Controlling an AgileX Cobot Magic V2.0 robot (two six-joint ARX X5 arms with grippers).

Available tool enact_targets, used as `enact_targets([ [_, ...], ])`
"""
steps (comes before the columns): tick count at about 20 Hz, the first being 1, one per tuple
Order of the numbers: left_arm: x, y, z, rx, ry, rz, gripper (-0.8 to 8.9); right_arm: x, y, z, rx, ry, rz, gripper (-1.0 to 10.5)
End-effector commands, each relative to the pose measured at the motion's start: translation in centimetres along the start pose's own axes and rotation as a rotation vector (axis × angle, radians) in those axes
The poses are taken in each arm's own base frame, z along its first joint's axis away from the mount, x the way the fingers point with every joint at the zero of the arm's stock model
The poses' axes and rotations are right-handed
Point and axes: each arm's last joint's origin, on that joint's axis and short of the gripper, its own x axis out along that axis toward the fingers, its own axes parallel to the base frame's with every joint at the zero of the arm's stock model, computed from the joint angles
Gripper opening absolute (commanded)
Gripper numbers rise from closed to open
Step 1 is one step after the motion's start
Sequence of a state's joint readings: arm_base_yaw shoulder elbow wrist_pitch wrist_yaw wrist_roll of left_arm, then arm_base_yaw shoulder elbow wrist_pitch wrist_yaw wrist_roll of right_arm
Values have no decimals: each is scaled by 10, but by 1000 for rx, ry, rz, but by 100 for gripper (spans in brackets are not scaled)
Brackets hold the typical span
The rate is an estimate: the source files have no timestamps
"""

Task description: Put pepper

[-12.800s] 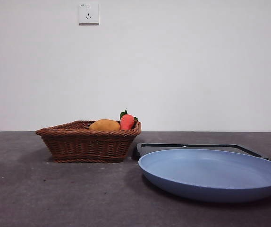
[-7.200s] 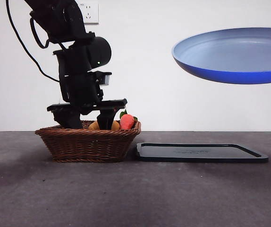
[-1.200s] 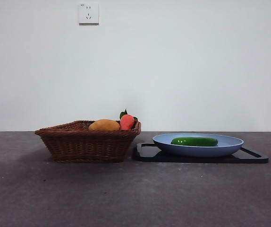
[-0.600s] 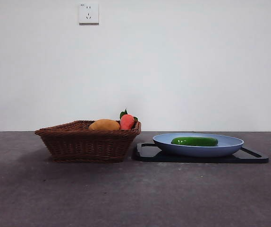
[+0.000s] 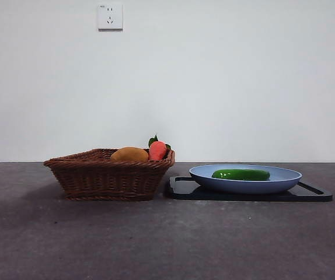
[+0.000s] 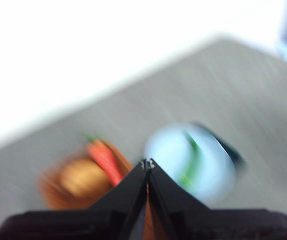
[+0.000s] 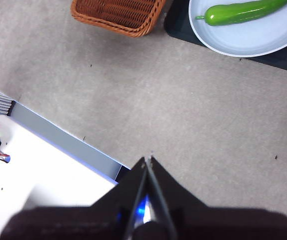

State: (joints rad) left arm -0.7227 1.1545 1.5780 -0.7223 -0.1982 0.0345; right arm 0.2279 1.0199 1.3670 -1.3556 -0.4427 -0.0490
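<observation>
The pepper [image 5: 240, 174], long, slim and glossy green, lies flat in the blue plate [image 5: 284, 179], which rests on a black tray [image 5: 182, 188] right of the basket. The right wrist view looks down on the same pepper [image 7: 241, 12] in the plate [image 7: 263, 40]. In the blurred left wrist view the pepper [image 6: 191, 160] is a green streak on the pale plate [image 6: 166, 150]. Neither arm appears in the front view. My left gripper [image 6: 147, 164] is shut and empty, high above the basket. Well back from the plate, my right gripper [image 7: 147, 159] is shut and empty above the table's near part.
A brown wicker basket [image 5: 106, 178] stands left of the tray, holding a yellow-orange oval item [image 5: 129, 154] and a red-orange item with green leaves [image 5: 157, 150]. In the right wrist view the table's edge and a white surface [image 7: 38, 175] show beside that gripper.
Over the last second nothing has moved in the front view. Several seconds ago an arm was in the basket and the plate was held aloft; now plate and pepper rest on the tray.
</observation>
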Motion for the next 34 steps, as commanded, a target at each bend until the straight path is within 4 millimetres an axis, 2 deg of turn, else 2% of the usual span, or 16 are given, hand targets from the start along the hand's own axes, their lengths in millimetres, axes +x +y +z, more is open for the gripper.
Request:
enact_targets([
  [1,-25,22,9,15,-127,54,8,-2,1,2,2,1,0,11],
  [3,-47,42,2,4,-230,107,8,-2,1,2,2,1,0,11],
  [5,-64,56,-16,-7,-311,195,8,-2,1,2,2,1,0,11],
  [9,-81,68,-74,-13,-419,418,8,-2,1,2,3,1,0,11],
  [13,-78,66,-143,-12,-459,531,8,-2,1,2,2,1,0,11],
  [17,-61,63,-208,-68,-396,549,8,-2,1,2,2,1,0,11],
  [21,-47,60,-258,-133,-338,553,8,-2,1,2,2,1,0,11],
  [28,-32,54,-309,-163,-295,549,8,-2,1,2,2,1,0,11],
  [34,-22,53,-335,-183,-246,543,8,-2,1,2,2,1,0,11],
])
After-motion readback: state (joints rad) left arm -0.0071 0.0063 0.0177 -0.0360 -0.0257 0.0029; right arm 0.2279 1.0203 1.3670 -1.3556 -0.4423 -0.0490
